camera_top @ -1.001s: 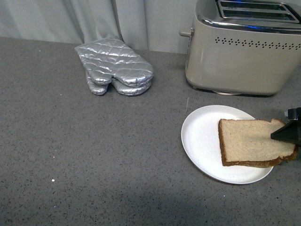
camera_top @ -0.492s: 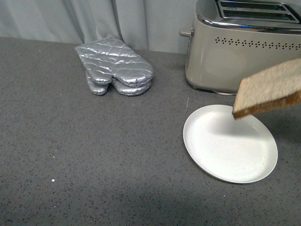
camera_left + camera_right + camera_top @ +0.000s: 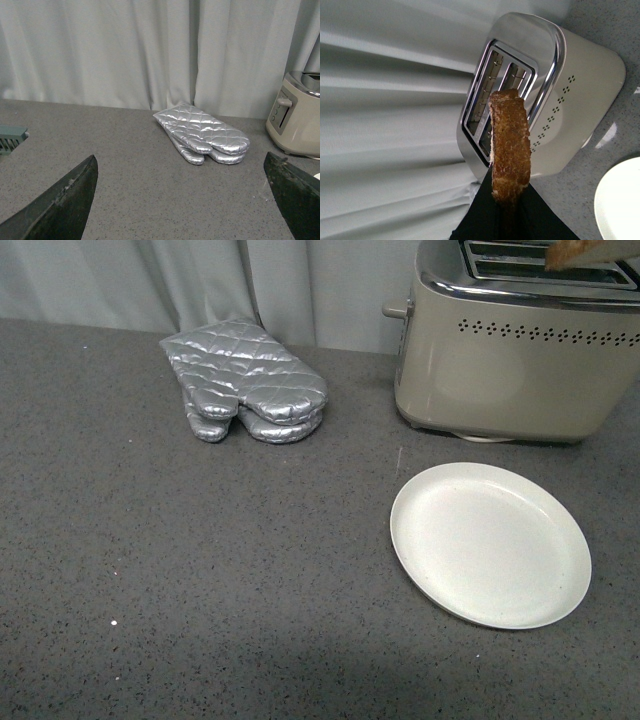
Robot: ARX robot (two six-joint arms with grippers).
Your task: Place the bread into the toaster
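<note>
Grey speckled countertop (image 3: 200,570) runs back to a pale pleated curtain (image 3: 120,280) in the front view. A pair of silver quilted oven mitts (image 3: 245,380) lies at the rear left, and a large beige-grey metal two-slot toaster (image 3: 510,360) with a chrome top stands at the rear right. A round white plate (image 3: 490,545) sits just in front of the toaster. A corner of the tan, dark-crusted slice of wheat bread (image 3: 578,250) shows at the very top edge, over the toaster's slots. From the left wrist, the left gripper (image 3: 180,165) hangs over the countertop with its two dark fingers (image 3: 65,205) spread wide; the mitts (image 3: 205,132) and the lever end of the toaster (image 3: 295,120) lie beyond it. From the right wrist, the right gripper (image 3: 507,202) pinches the bread (image 3: 510,145) by one edge. The slice is seen crust-on, held in the air above the toaster (image 3: 580,85) and across its two open slots, not inside either. The rim of the plate (image 3: 622,205) shows near the toaster's base.
</note>
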